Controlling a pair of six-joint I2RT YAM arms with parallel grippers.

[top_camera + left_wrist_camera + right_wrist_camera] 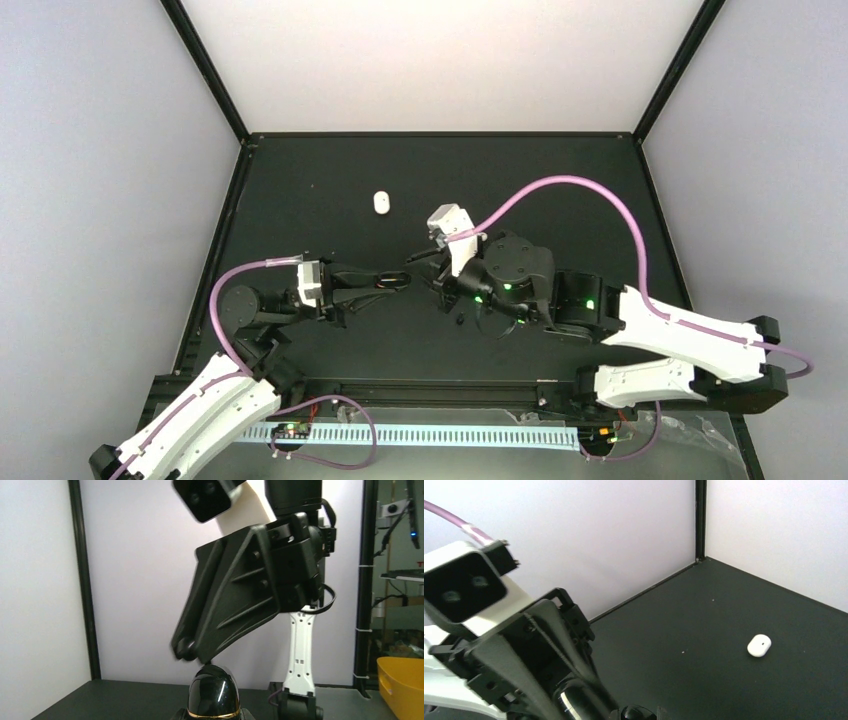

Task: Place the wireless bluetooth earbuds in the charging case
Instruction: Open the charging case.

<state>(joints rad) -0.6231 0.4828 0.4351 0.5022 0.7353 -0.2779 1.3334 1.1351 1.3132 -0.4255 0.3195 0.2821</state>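
Observation:
My left gripper (393, 281) is shut on a glossy black charging case (213, 692) with a gold band and holds it upright above the mat. The case shows between my left fingers at the bottom of the left wrist view. My right gripper (189, 651) points down, its tip just above the case's domed top. Whether it holds an earbud is hidden. It meets the left gripper mid-table in the top view (417, 270). A glossy black round thing (638, 714) sits at the bottom edge of the right wrist view. No earbud shows clearly.
A small white oval pod (381, 202) with a dark dot lies alone on the black mat, far of the grippers; it also shows in the right wrist view (759, 645). Tiny dark specks (458, 320) lie by the right wrist. Black frame posts and grey walls ring the mat.

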